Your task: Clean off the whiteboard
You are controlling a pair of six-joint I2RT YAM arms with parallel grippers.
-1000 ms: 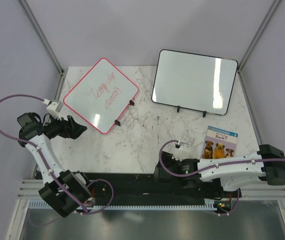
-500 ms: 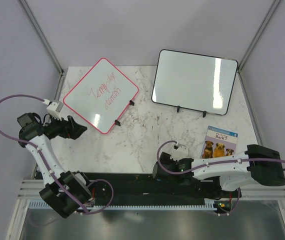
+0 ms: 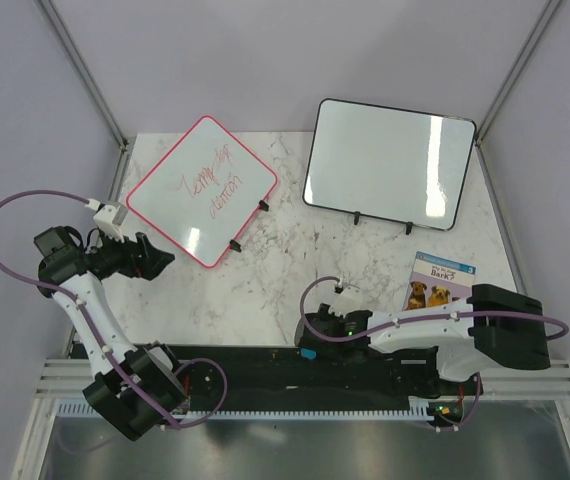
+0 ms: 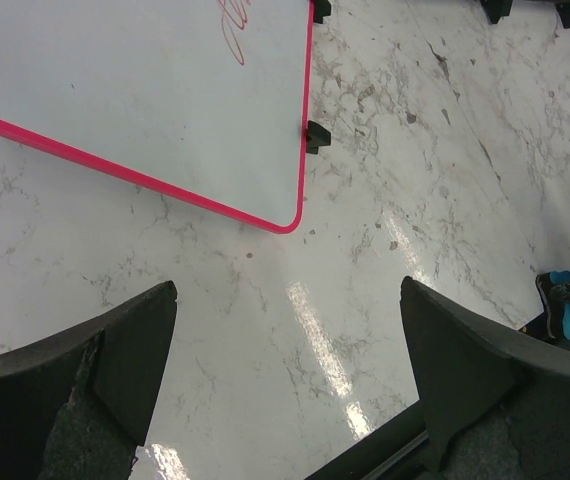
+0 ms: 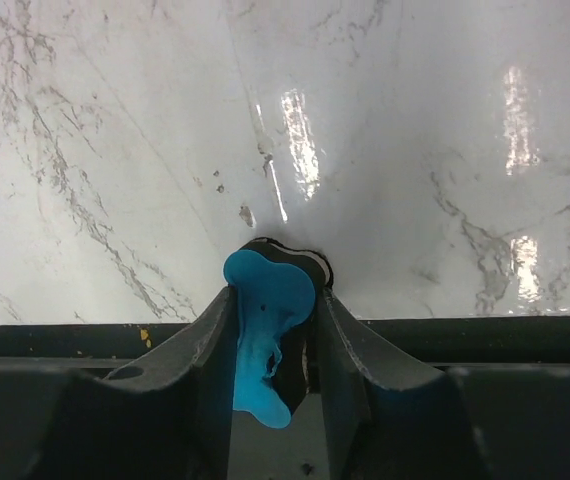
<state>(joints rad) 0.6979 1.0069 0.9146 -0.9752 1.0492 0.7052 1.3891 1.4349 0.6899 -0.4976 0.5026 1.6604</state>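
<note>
Two risks stand out to us. The right fingers (image 5: 205, 345) are closed on a blue eraser (image 5: 265, 300) at the near edge of the worktop (image 3: 295, 270). They pinch only its narrow body, with the blue part poking out between them. If that hold is shallow, the eraser may twist or slip free once it is pressed down and dragged.

The whiteboard (image 3: 203, 190) lies flat at the far left of the worktop, well apart from the eraser, its red handwriting (image 3: 215, 185) unwiped. The right arm therefore faces a long diagonal reach, and we doubt it can press evenly at that stretch.

The left fingers (image 4: 135, 330) are spread wide and hold nothing, poised just off the board's near-left edge. Nothing pins the board, so a wiping stroke could shove or spin it across the smooth marble.

We would also watch for the arms colliding near that edge, and for the black-framed whiteboard (image 3: 385, 165) at the far right being wiped by mistake. The dog book (image 3: 440, 285) lies near the right arm and could get swept aside.
</note>
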